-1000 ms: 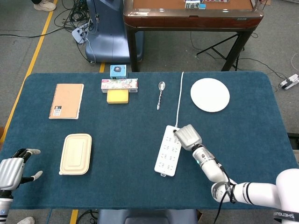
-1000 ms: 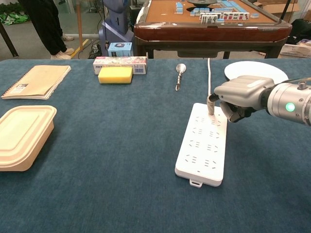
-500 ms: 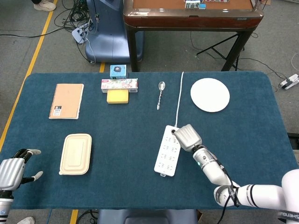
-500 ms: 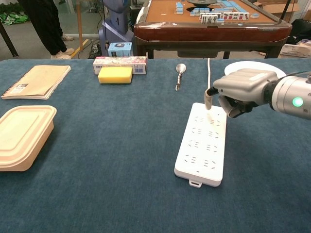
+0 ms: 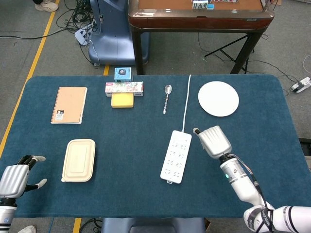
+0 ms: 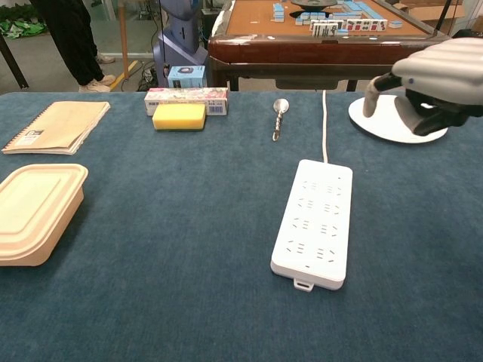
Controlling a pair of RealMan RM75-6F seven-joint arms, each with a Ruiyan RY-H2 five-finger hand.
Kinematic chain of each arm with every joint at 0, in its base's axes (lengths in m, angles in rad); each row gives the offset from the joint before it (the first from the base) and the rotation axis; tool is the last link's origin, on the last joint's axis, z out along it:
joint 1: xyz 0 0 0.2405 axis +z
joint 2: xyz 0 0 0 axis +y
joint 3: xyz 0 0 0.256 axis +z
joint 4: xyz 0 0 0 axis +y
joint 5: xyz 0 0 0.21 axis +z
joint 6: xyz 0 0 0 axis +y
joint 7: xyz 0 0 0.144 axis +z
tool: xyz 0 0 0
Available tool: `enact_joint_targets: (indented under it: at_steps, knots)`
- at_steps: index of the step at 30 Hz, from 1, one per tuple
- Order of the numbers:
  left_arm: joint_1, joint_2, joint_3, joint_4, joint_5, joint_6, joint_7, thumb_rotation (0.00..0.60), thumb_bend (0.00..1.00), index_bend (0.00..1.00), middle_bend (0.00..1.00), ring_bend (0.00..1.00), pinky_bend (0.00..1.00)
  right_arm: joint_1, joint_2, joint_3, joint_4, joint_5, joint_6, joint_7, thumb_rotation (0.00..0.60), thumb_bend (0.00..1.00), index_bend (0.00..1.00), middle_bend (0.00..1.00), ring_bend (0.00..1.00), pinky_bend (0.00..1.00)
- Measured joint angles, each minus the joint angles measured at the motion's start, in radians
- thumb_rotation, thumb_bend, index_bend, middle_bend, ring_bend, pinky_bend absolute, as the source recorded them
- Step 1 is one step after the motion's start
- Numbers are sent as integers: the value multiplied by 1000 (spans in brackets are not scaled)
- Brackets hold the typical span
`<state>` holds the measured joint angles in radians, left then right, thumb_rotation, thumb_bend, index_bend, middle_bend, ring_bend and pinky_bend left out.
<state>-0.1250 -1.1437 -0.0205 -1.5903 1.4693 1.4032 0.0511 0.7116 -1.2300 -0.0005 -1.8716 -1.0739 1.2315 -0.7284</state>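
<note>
A white power strip point(image 5: 176, 155) lies flat in the middle of the blue table, its cord point(image 5: 186, 102) running to the far edge; the chest view shows the strip point(image 6: 315, 221) too. My right hand point(image 5: 215, 141) hovers to the right of the strip, clear of it, with its fingers curled in and nothing in them. In the chest view the right hand point(image 6: 430, 79) is raised in front of the white plate point(image 6: 385, 124). My left hand point(image 5: 14, 177) hangs off the table's near left corner, fingers apart, holding nothing.
A beige lunch box point(image 5: 78, 159) sits front left and a notebook point(image 5: 69, 105) behind it. A yellow sponge point(image 5: 122, 100), a long printed box point(image 5: 124, 89), a small blue box point(image 5: 123, 74) and a spoon point(image 5: 166, 98) line the far side. A brown table point(image 5: 199, 14) stands beyond.
My right hand has lifted off the far end of the power strip and moved right and upward. The strip stays in place. The left hand has barely moved.
</note>
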Motion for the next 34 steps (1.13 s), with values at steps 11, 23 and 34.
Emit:
enact_joint_targets:
  at_steps: [11,23,34]
  knots:
    - [3,-7,-4,18,40,38,-55,600,129,377,364,260,550,-232,76,-102,20,-230,218,195,600,184,322,406,463,617]
    - [2,-20,2,23,59,46,-44,600,129,377,364,260,551,-457,81,-145,193,-352,383,482,600,183,321,359,409,492]
    - [-8,-27,4,20,69,38,-37,600,130,378,364,260,552,-533,103,-105,251,-381,385,604,600,186,322,354,407,485]
